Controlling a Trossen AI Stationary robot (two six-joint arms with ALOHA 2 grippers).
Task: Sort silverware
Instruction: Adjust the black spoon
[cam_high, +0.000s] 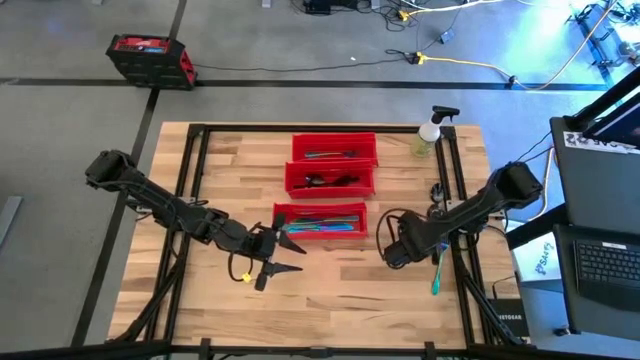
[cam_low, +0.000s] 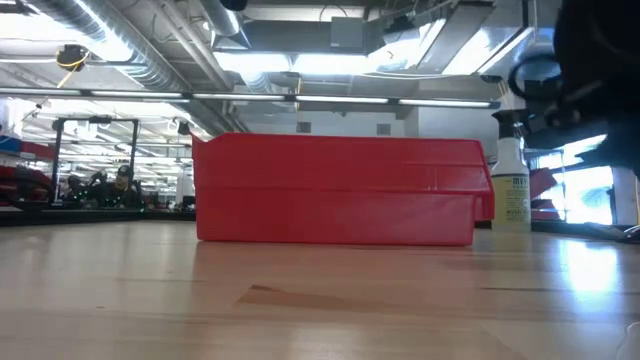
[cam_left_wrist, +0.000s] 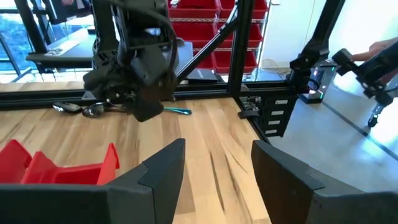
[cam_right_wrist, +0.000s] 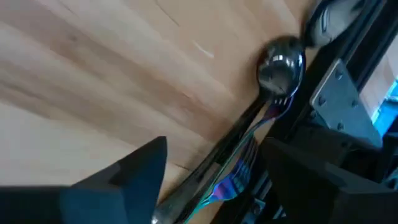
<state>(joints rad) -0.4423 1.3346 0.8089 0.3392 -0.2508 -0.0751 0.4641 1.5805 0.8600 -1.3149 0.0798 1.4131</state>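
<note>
Three red bins stand in a row on the table: far bin (cam_high: 335, 148), middle bin (cam_high: 330, 178), near bin (cam_high: 320, 220), each with silverware lying in it. A dark spoon (cam_right_wrist: 281, 65) and an iridescent fork (cam_right_wrist: 239, 174) lie side by side on the wood along the right-hand black rail; a teal piece (cam_high: 437, 275) shows there from above. My right gripper (cam_right_wrist: 211, 180) is open over them, one finger on either side of their handles. My left gripper (cam_high: 285, 257) is open and empty beside the near bin's left end, pointing toward the table's right.
A clear spray bottle (cam_high: 428, 135) stands at the far right corner. Black frame rails (cam_high: 452, 250) run along the table's left and right sides. Bare wood lies between the near bin and the near edge. The near bin (cam_low: 335, 190) fills the middle of the low view.
</note>
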